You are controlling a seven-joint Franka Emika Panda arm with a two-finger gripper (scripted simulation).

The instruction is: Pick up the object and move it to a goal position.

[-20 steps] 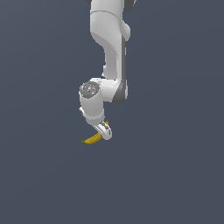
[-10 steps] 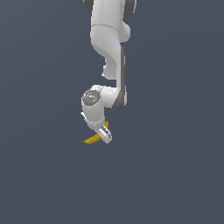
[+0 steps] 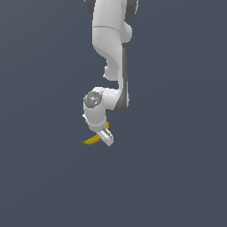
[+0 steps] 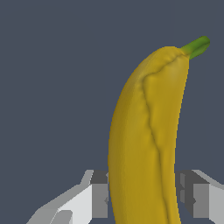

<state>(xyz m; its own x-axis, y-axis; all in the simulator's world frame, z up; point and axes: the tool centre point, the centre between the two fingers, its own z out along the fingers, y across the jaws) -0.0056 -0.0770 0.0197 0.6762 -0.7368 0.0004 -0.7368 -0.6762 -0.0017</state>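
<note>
One white arm [image 3: 111, 48] reaches down from the top of the exterior view over a plain dark grey bench [image 3: 177, 177], and there is nothing else on that surface that the pictures show: one arm, one hand, one banana, and no marker for a goal that I can find. The hand [image 3: 103, 134] sits at the bottom of the arm, tilted, and it is clenched around the banana [image 3: 92, 140], whose yellow body pokes out toward the exterior view's left with its dark greenish tip furthest from the hand. The wrist view confirms the grasp: the banana [image 4: 144, 140] fills the space between the two grey-white fingers [image 4: 89, 197], one on each side of it, and its green stem points away from the camera. So the picking-up part looks done, as far as I can judge, though whether the banana is clear of the bench cannot be told from these views. What remains is carrying it to the goal position, and since no goal shows, how far off it lies cannot be judged.
</note>
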